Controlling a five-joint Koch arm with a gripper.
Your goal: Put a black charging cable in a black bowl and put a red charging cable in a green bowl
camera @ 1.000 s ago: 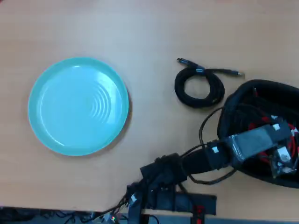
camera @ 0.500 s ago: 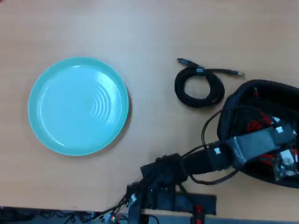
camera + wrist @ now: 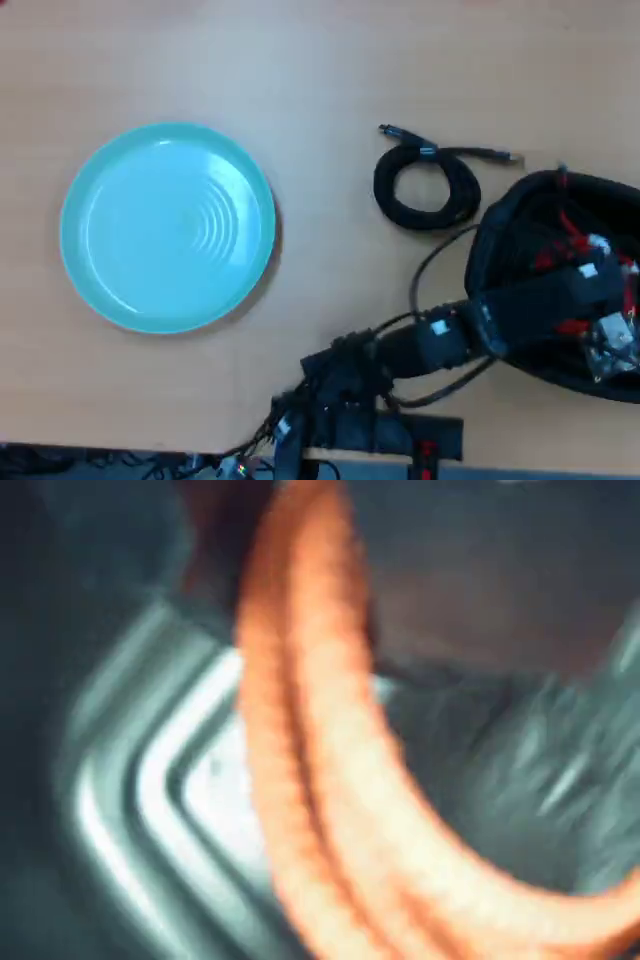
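- Wooden table (image 3: 330, 60) otherwise as a second ago.
- Mint-green round ripple-centred dish (image 3: 168, 227), empty, same spot at overhead left.
- Glossy black rounded tub (image 3: 500, 225) at right edge, unmoved, wrongly holding the red coil.
- Thick black coiled cable (image 3: 425, 186) unmoved, just beside the tub.
- Bright red coiled cable (image 3: 330, 770), strands shifted inside the tub; likely being lifted out.
- Gripper (image 3: 608, 345) shifted slightly over the tub; open or closed, cannot tell.

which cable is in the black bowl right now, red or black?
The red charging cable: its strands show inside the black bowl beside the arm. The black charging cable lies coiled on the table, outside the bowl.
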